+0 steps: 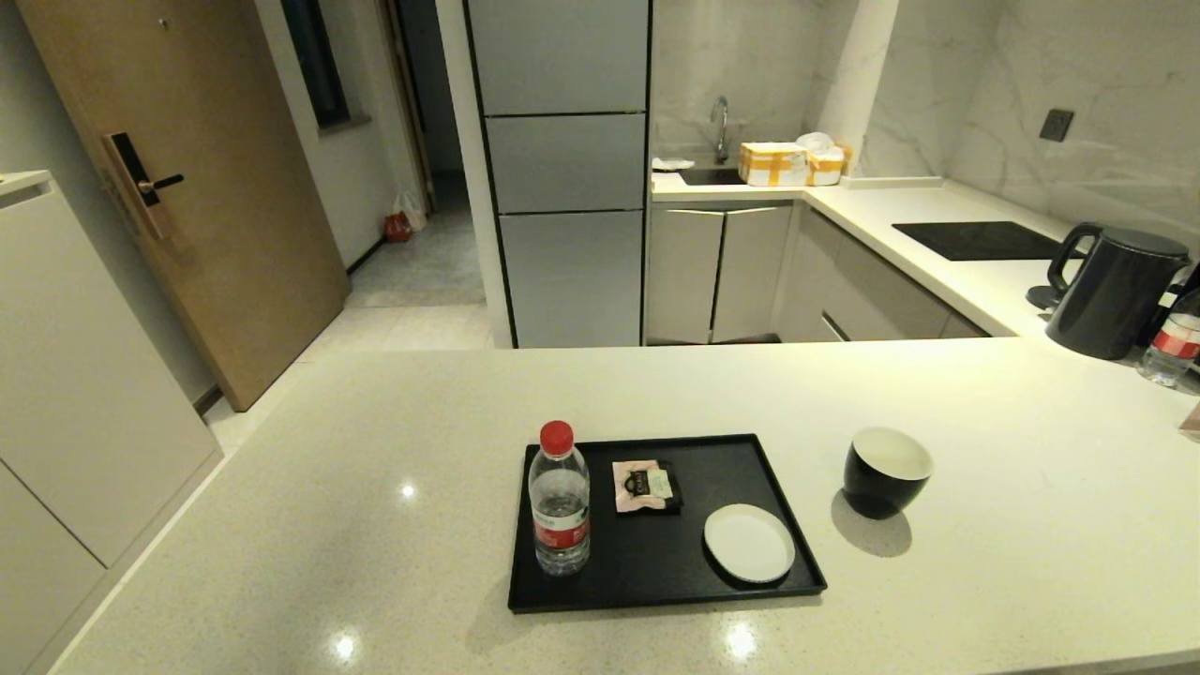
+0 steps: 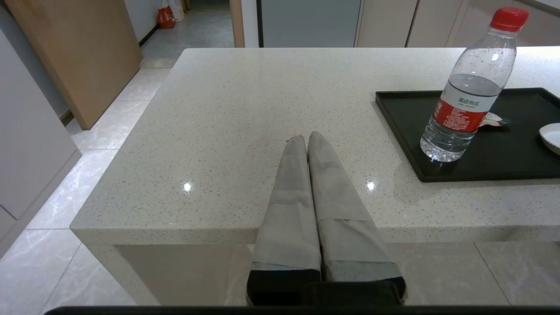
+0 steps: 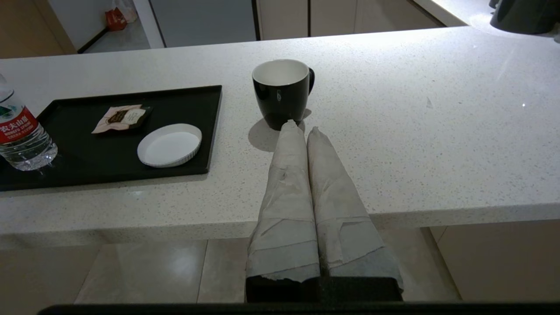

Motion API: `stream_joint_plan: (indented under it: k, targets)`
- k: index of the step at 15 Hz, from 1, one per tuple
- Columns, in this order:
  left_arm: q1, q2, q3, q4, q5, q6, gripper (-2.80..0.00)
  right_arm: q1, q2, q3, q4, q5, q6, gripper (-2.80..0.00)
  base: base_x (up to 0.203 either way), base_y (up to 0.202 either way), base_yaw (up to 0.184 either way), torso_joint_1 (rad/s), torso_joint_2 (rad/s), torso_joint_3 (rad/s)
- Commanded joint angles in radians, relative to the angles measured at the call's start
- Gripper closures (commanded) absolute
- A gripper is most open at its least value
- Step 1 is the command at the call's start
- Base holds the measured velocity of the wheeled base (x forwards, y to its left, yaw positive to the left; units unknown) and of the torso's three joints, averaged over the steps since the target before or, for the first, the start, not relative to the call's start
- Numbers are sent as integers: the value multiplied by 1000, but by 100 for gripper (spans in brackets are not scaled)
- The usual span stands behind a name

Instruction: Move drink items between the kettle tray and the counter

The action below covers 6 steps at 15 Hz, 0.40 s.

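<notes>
Cup (image 1: 886, 471) first: we find the black cup with its white inside standing upright on the desk (image 1: 1031, 525), just beside the kettle tray (image 1: 741, 455) at about its 3 o'clock, clear of the rim. The right wrist view shows a small handle on its far side. We judge that, if the cup belongs on the tray, the move is not yet begun; if it was meant to come off, that part is done.

On the tray we see a white saucer (image 1: 749, 542) at 5 o'clock, a sachet (image 1: 645, 486) near the centre, and a red-capped water bottle (image 1: 560, 499) at 9 o'clock.

Our right end effector (image 3: 301, 127) hangs near the desk's front edge, fingers pressed together, empty, tips pointing at the cup. Our left end effector (image 2: 307, 138) is likewise closed and empty, over bare desk well apart from the tray.

Beyond, at 2 o'clock, stand a dark kettle (image 1: 1114, 292) and hob panel (image 1: 980, 240); a sink and door lie further off.
</notes>
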Motion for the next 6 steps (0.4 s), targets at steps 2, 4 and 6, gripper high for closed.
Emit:
stream_joint_plan:
  k: [2, 4, 6]
  targets:
    - [0, -2, 0, 1, 0, -1, 0, 0, 4, 2, -2, 0, 6, 0, 0, 0, 0, 0, 0, 0]
    - [0, -2, 0, -1, 0, -1, 0, 0, 4, 2, -2, 0, 5, 0, 0, 0, 0, 0, 0, 0]
    - [0, -2, 0, 0, 0, -1, 0, 0, 4, 2, -2, 0, 6, 0, 0, 0, 0, 0, 0, 0]
